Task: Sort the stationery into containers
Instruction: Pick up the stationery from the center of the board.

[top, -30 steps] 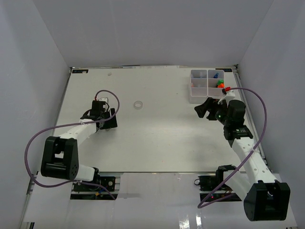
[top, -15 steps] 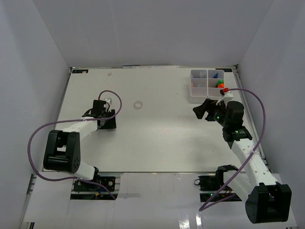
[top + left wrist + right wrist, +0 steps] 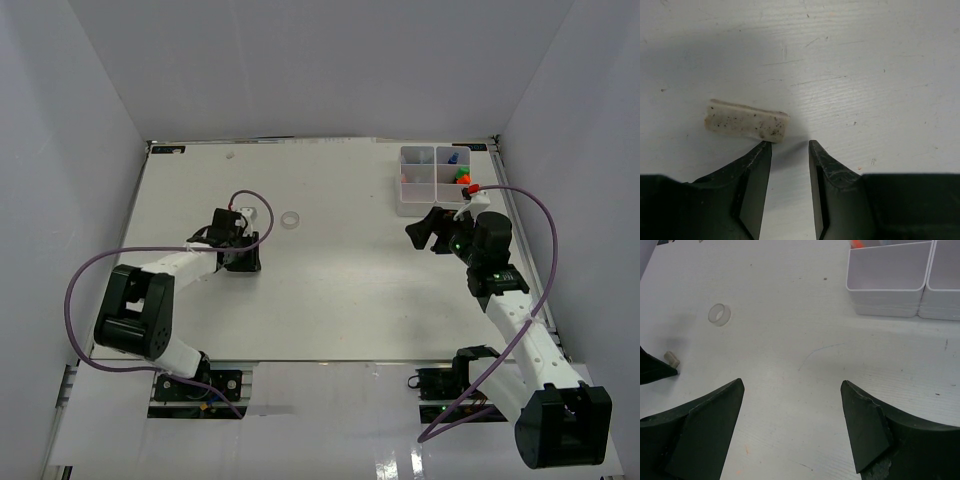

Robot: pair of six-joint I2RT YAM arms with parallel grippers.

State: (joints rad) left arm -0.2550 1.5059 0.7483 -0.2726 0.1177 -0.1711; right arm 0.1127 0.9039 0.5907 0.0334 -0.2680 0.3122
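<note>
Small speckled block (image 3: 746, 122) flat on the table (image 3: 880, 60), well apart from the white organiser box (image 3: 887, 302) at far right. Just beside the block, left gripper (image 3: 788, 145), narrowly parted and empty, seemingly lining up a pinch. Right gripper (image 3: 792, 385) spread wide near the box, holding nothing, probably on standby.

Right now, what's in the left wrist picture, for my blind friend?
A small off-white speckled block lies on the scratched white table, just beyond one black fingertip of the left gripper. The jaws stand apart, empty.
</note>
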